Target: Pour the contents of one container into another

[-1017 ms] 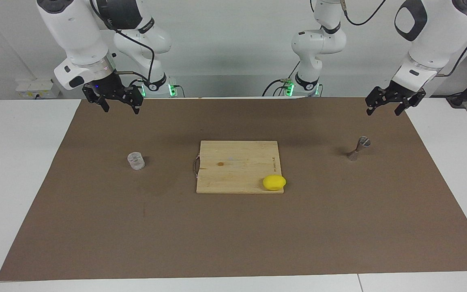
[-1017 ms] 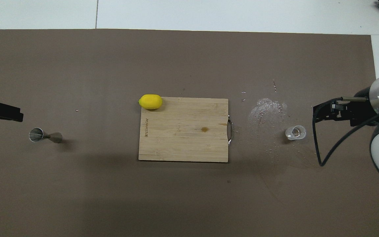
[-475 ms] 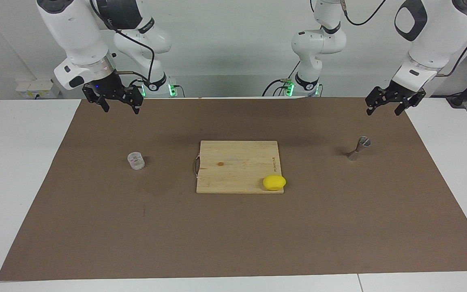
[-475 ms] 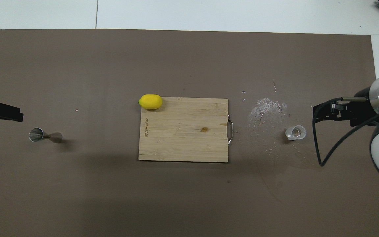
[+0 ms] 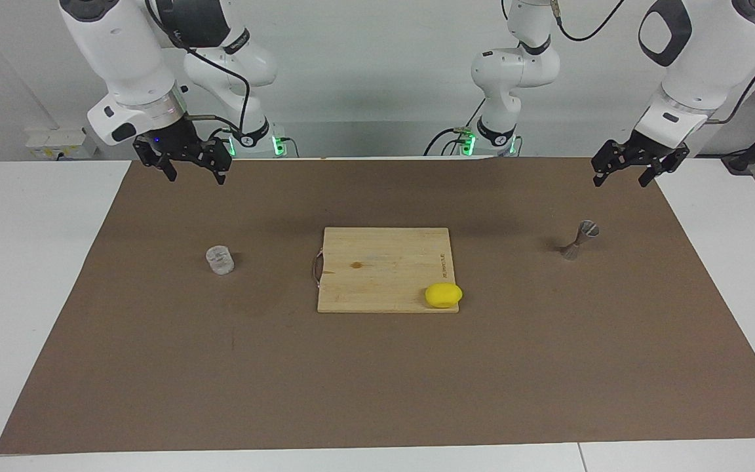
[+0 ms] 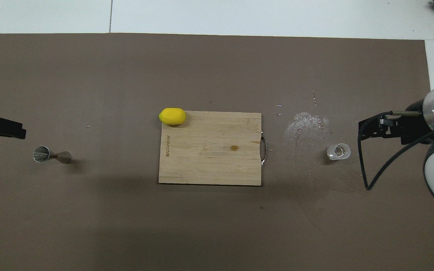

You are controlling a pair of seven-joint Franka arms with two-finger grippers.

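Right gripper (image 5: 194, 172), fingers spread and empty, hangs over the mat, about midway between front and back, toward the right arm's end of the table; left gripper (image 5: 621, 169), likewise spread and empty, hangs over the mat, likewise about midway, at the left arm's end. Glass tumbler (image 5: 220, 259) stands upright on the brown mat (image 5: 377, 380), toward the right arm's end, a little nearer the robots' side than the right gripper; it is short, clear and textured, its contents not discernible. Jigger (image 5: 579, 240), grey metal with two cones meeting at a narrow waist, stands upright toward the left arm's end, well apart from the tumbler, with the cutting board (image 5: 384, 269) and lemon (image 5: 444, 295) between them. Likely hazards: the slick glass may slip in a pinch; the jigger's small mouth and narrow base invite spilling or tipping. Wet spatter (image 6: 303, 128) lies just beside the tumbler.
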